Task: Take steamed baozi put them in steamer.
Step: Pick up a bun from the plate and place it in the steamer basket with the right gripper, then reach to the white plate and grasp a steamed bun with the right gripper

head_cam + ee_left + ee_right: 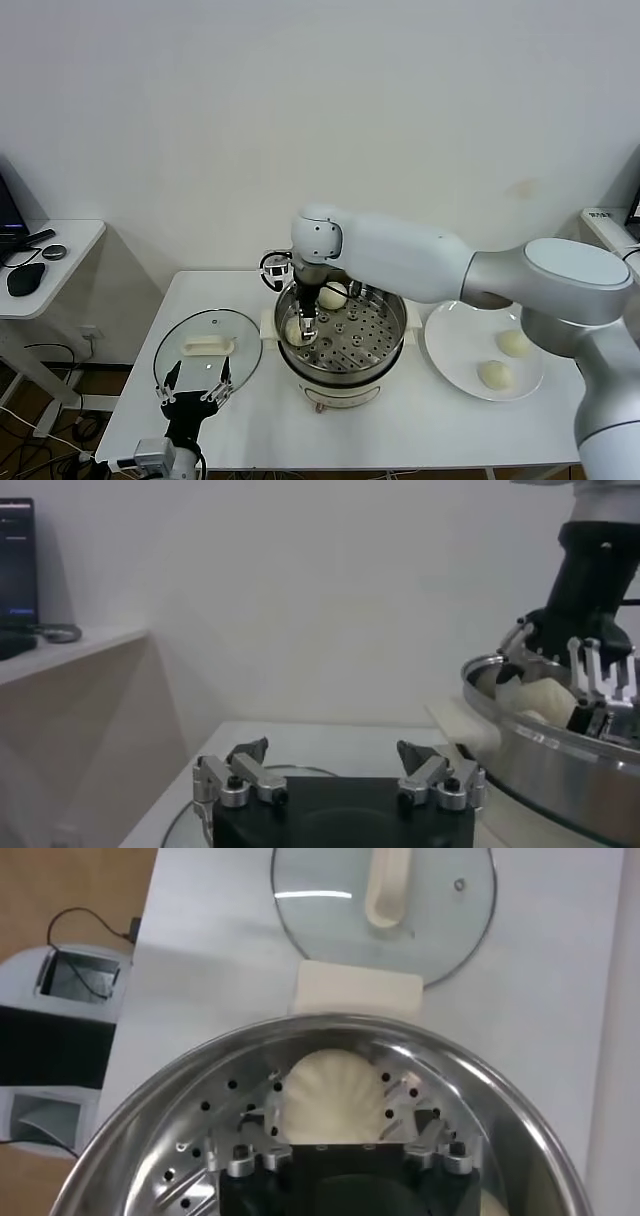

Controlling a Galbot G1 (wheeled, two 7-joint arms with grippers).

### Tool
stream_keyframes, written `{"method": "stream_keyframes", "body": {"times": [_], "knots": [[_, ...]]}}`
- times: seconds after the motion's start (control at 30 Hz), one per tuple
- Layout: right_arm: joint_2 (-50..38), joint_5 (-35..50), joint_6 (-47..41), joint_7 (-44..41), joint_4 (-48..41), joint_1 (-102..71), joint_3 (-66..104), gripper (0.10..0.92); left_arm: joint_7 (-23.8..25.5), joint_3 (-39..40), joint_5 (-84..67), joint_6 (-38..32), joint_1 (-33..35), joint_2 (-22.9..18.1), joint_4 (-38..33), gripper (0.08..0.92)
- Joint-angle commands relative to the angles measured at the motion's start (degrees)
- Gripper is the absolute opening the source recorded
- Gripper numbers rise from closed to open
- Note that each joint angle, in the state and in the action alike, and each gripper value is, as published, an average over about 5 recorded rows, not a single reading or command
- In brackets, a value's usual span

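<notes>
Inside the round shiny stainless-steel steamer [345,335], the right end effector [306,331] stood released around a cream-white dough bun [334,1099]; lifting carelessly risked dragging it out.

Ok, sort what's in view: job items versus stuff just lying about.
Job: steamer; two baozi inside it; two baozi waiting on the plate; right hand in the steamer.
Lying about: glass lid; idle left hand; side-table clutter.
</notes>
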Motion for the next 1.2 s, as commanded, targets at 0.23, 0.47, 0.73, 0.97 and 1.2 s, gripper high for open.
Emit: {"method": "stream_keyframes", "body": {"times": [0.23, 0.47, 0.73, 0.97, 1.2], "knots": [[-27.4, -4.7, 5.4, -8.4, 10.6, 6.6, 12.1, 0.823, 0.2, -0.3, 0.1, 0.5, -0.4, -0.2, 1.2, 0.823], [-41.6, -13.5, 10.6, -11.1, 14.6, 0.8, 14.0, 0.823, 0.3, -0.1, 0.3, 0.9, -0.6, -0.1, 2.6, 0.823], [-49.4, -20.9, 16.4, -10.7, 15.8, -18.5, 26.7, 0.823, 0.3, -0.8, 0.4, 0.9, -0.5, 0.1, 3.9, 0.823], [-50.6, -28.9, 22.3, -11.4, 15.2, -32.4, 34.2, 0.823, 0.2, -1.0, 0.8, 0.9, 0.2, 0.1, 4.4, 0.823], [-49.5, -35.7, 27.9, -11.2, 12.5, -45.9, 43.8, 0.823, 0.1, -1.1, 1.1, 0.8, 0.5, 0.0, 5.1, 0.823]]}}
